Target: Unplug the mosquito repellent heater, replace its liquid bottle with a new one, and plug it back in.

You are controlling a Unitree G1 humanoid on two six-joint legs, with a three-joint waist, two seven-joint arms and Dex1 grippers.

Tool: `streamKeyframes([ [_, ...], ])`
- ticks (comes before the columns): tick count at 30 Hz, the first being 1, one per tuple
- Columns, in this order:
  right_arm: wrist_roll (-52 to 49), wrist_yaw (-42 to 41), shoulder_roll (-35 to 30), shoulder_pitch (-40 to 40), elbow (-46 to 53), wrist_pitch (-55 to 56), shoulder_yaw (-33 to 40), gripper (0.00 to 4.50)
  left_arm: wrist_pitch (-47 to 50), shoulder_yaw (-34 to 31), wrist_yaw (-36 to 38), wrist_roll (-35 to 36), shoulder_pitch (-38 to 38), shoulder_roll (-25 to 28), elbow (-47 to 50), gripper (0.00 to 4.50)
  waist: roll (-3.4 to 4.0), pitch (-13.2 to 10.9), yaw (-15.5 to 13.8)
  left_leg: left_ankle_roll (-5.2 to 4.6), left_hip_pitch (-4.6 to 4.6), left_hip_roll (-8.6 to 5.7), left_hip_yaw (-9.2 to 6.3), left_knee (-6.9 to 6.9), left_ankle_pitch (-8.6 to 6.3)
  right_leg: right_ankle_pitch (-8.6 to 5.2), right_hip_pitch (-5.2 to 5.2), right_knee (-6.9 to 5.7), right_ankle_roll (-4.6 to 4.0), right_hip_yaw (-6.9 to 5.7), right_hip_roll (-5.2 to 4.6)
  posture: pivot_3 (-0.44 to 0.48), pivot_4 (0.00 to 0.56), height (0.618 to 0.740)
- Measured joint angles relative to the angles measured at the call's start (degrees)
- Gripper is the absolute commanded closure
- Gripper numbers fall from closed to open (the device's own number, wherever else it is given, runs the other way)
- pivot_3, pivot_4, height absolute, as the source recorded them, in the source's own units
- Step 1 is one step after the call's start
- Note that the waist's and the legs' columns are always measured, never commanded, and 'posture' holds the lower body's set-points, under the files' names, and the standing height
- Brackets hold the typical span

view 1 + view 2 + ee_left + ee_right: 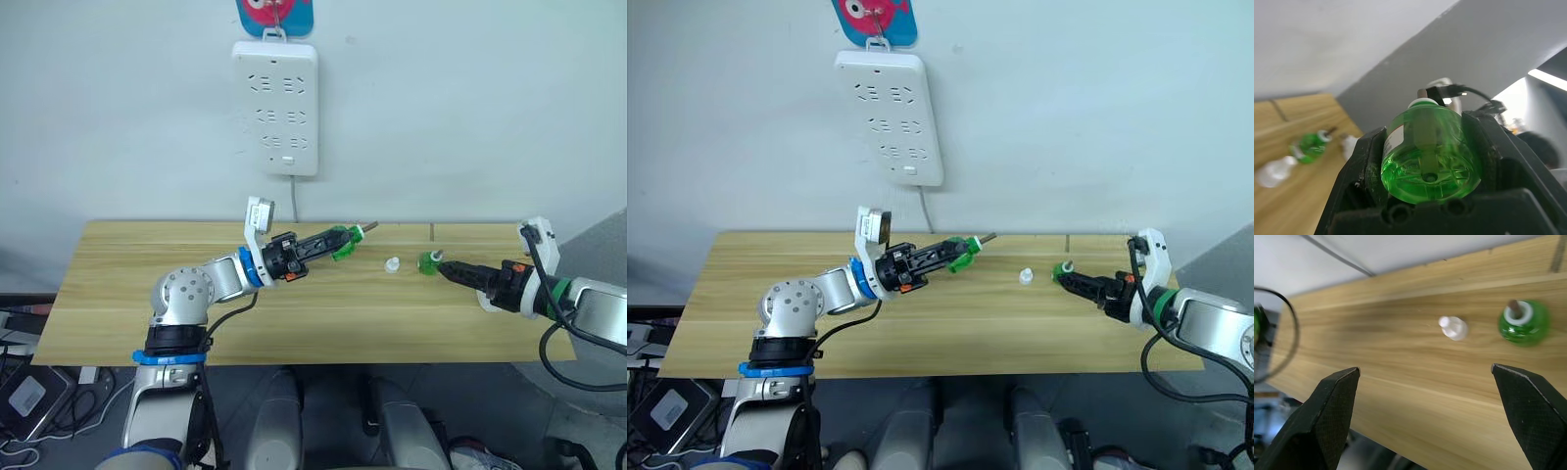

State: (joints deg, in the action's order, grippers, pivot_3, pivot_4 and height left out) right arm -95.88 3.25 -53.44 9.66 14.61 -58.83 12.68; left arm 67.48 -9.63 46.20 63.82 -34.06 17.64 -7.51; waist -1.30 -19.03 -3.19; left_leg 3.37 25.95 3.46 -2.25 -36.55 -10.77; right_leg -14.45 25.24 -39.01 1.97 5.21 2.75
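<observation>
one long wooden table (294, 313) stands against a pale wall, and on that wall hangs one white power strip (275, 106) with a thin cord dropping from its lower edge toward the tabletop. two arms reach in over the wood, one from each end. the left gripper (338, 240) is clamped on a green bottle (1425, 156) — the wrist view shows its round base wedged between the two black fingers, the wick sticking out of a white collar at the far end. in the head views that bottle is held tilted above the back part of the table, wick pointing toward the robot's right. the right gripper (1432, 416) hangs over the right part of the table with its fingers spread wide and nothing between them; its tips are near a second green bottle (1523, 322), which rests on the wood with its white collar and dark wick showing. so two green bottles in all, one held and one on the table. just beside the resting bottle, toward the robot's left, sits one small white cap (1453, 327), apart from both grippers. the heater cannot be made out in these views.
</observation>
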Motion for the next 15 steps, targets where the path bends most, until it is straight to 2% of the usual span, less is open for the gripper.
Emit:
streamKeyframes([
  [3,4.3,-0.91,-1.1,-2.82,0.65,-0.23,0.7,0.01,1.21,-0.78,-0.54,1.36,-0.62,-0.13,0.16,2.23,0.0,0.0,-0.21,0.01,0.0,-0.04,-0.02,0.01,0.0,-0.02,-0.01,0.02,0.03,-0.03,-0.04,0.232,0.321,0.74],
  [5,6.24,-1.35,-1.57,-4.12,0.34,-0.21,1.05,0.01,-3.3,1.23,0.94,-2.45,0.89,0.78,2.58,2.23,0.0,0.0,-0.12,0.01,0.0,-0.03,0.02,0.01,0.0,-0.02,-0.01,0.04,0.03,0.03,-0.05,0.225,0.321,0.74],
  [7,-2.39,0.78,0.79,-2.75,-0.24,1.02,2.05,0.01,-15.3,6.94,4.21,-12.22,3.75,1.67,6.94,2.23,0.0,0.0,0.2,0.02,-0.1,-0.01,0.2,0.04,0.01,0.03,-0.01,0.01,0.07,0.25,-0.06,0.226,0.319,0.74],
  [10,-13.52,-0.71,4.76,0.76,1.9,1.74,2.43,0.01,-36.03,15.71,8.66,-26.67,6.04,0.3,9.76,2.23,0.0,0.0,0.04,0.04,-0.14,0.01,0.18,0.04,0.03,0.06,-0.03,-0.02,0.05,0.23,-0.03,0.23,0.316,0.74],
  [12,-15.35,-0.58,8.06,1.16,4.74,2.57,2.32,0.01,-46.85,17.47,9.54,-32.85,7.05,-1.15,9.55,2.23,0.0,0.0,-0.16,0.03,-0.11,0.01,0.13,0.04,0.03,0.06,-0.04,0.03,0.05,0.2,-0.02,0.23,0.316,0.74],
  [15,-15.66,5.0,13.9,1.73,6.97,6.13,-0.66,0.01,-57.85,18.3,9.2,-38.67,7.83,-3.47,9.1,2.23,0.0,0.0,-0.15,0.03,-0.03,-0.04,0.21,0.04,0.02,0.07,0.0,0.09,0.09,0.28,-0.07,0.229,0.314,0.74],
])
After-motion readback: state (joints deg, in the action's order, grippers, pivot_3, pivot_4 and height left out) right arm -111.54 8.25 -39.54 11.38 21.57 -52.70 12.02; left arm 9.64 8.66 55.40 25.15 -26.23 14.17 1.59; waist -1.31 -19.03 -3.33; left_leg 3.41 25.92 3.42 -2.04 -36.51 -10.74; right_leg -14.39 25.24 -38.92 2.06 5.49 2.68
